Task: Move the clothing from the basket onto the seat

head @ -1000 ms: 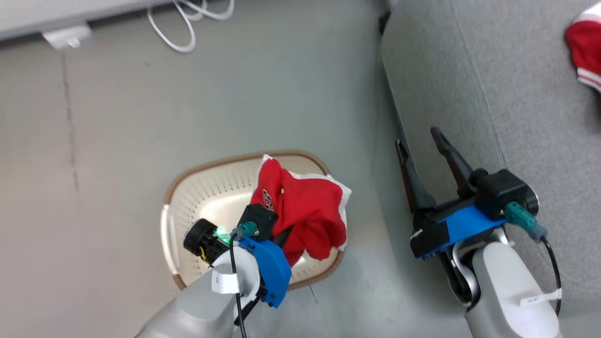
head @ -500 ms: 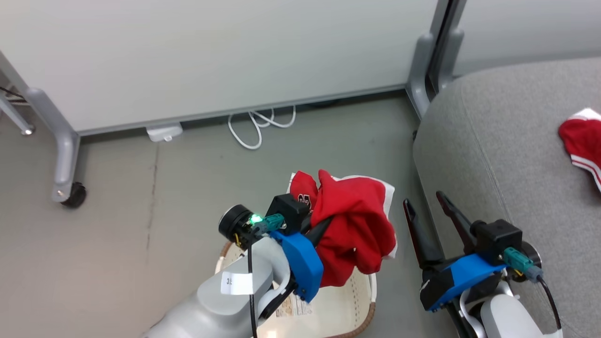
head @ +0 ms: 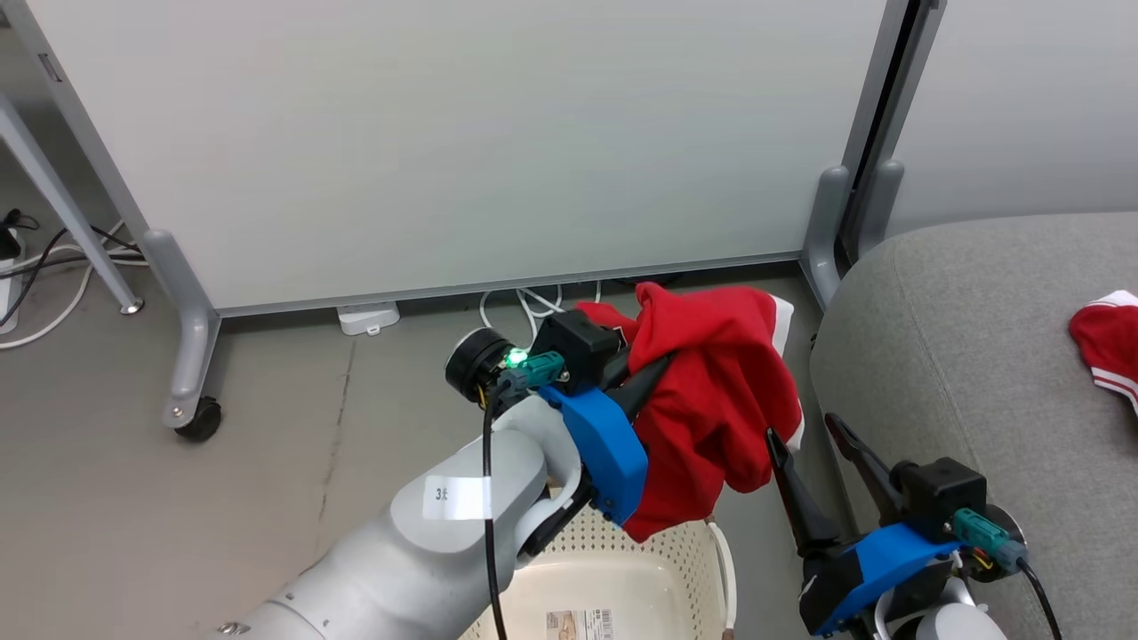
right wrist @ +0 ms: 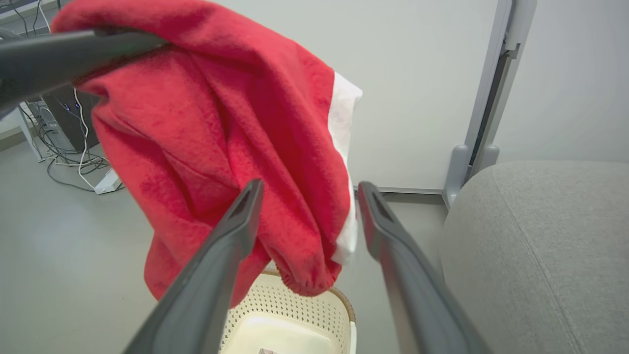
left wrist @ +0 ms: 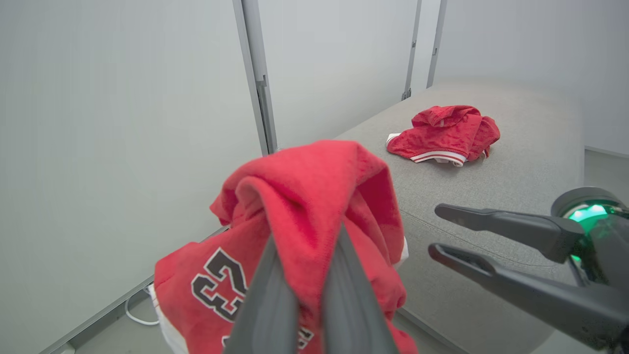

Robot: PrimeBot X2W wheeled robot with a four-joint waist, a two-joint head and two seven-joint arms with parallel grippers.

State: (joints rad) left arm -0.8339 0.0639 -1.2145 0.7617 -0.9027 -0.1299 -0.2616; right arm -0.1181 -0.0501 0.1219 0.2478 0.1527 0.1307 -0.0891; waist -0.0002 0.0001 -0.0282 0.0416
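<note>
My left gripper [head: 656, 366] is shut on a red garment [head: 711, 409] with white trim. It hangs bunched over the fingers, above the cream perforated basket [head: 718, 556]. The left wrist view shows the black number 23 on this clothing [left wrist: 221, 285], pinched in that gripper [left wrist: 307, 241]. My right gripper [head: 800, 428] stands open and holds nothing, just right of the hanging cloth and beside the grey seat [head: 960, 356]. In the right wrist view its fingers [right wrist: 245, 211] frame the cloth's lower end. A second red garment [left wrist: 444, 132] lies crumpled on the seat.
White partition panels on grey feet, one with a caster [head: 197, 418], stand behind. White cables [head: 524, 307] and a small white box [head: 366, 317] lie at their base. More cables [right wrist: 69, 152] lie at the far left. The floor is grey.
The head camera has tilted up. My left gripper has lifted the red garment up out of the basket. The right gripper has stayed open.
</note>
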